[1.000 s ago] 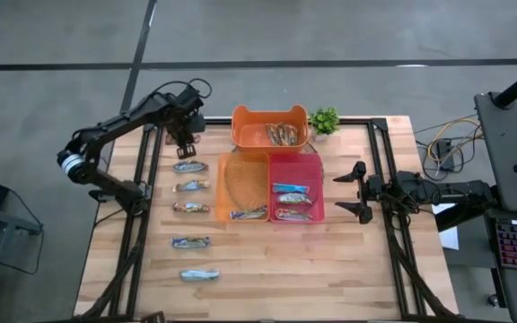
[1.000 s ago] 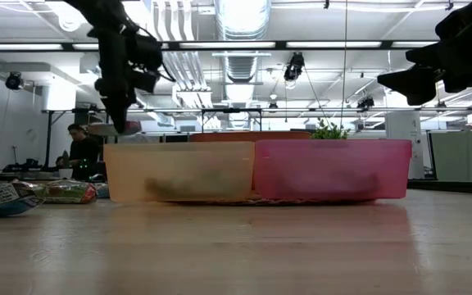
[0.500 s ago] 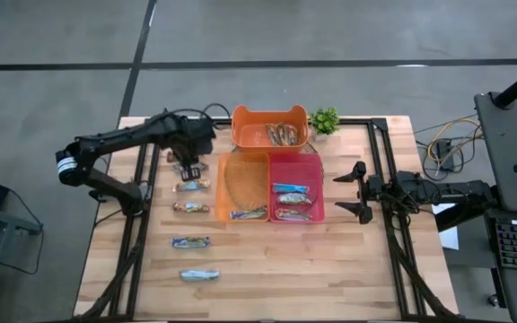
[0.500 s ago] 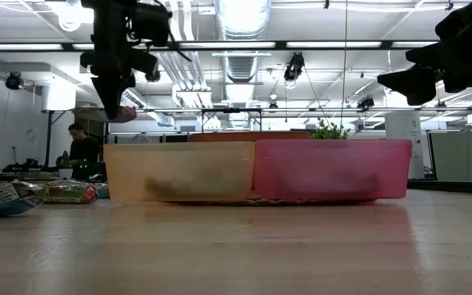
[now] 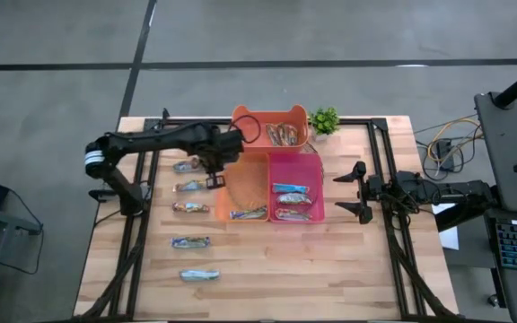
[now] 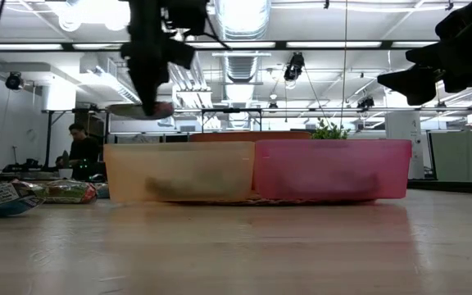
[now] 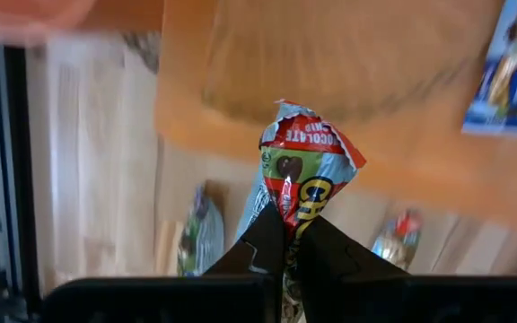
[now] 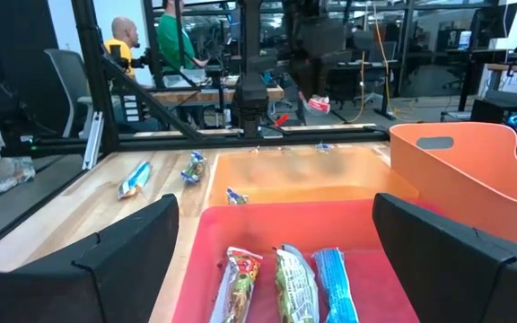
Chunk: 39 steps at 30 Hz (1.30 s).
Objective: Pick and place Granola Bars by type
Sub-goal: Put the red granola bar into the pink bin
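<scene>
— Where's the left gripper?
— Pinched tight on a red-wrapped granola bar, above the tan bin's outer edge; loose bars lie beyond.
— And the right gripper?
— Jaws spread wide, empty, over bare table beside the pink bin.

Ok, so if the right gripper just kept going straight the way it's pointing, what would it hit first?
Probably the near wall of the pink bin. The right gripper, fingers open, points across the table at it, with bare wood between. Height is unclear, so it might pass over the rim.
</scene>
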Tool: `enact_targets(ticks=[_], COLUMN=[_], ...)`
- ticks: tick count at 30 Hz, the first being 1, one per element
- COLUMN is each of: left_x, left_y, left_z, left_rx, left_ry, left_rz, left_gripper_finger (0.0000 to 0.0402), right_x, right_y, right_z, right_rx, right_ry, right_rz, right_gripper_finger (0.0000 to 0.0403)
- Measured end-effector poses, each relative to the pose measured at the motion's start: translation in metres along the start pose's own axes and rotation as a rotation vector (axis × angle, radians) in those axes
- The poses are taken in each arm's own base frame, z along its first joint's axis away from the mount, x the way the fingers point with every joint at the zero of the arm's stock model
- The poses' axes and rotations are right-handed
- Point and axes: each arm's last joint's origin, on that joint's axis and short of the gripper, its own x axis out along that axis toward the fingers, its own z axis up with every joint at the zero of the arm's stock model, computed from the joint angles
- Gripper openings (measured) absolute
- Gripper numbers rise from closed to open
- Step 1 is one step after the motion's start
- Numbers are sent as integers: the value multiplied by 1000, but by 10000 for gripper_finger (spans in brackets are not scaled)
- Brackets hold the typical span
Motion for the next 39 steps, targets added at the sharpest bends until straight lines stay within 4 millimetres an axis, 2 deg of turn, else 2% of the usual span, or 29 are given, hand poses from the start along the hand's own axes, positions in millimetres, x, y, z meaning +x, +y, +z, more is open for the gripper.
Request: enact_targets(ticks=[13, 23, 28, 39], left_x=[7, 19, 25, 41], left_y=[-11, -22, -29, -41], left_z=[91, 143, 160, 166], left_rx=[36, 36, 42, 55], left_ry=[-84, -103, -130, -146], left_rz=[-47, -58, -62, -94], left_gripper_finger=[0, 0, 0, 0], right_x=[0, 0, 0, 0], right_y=[0, 0, 0, 0], right_z=[0, 0, 0, 0], right_rx=[-1, -1, 0, 2], right_ry=[0, 0, 0, 0], right_rz=[0, 0, 1, 0], right_gripper_finger=[359, 359, 359, 359])
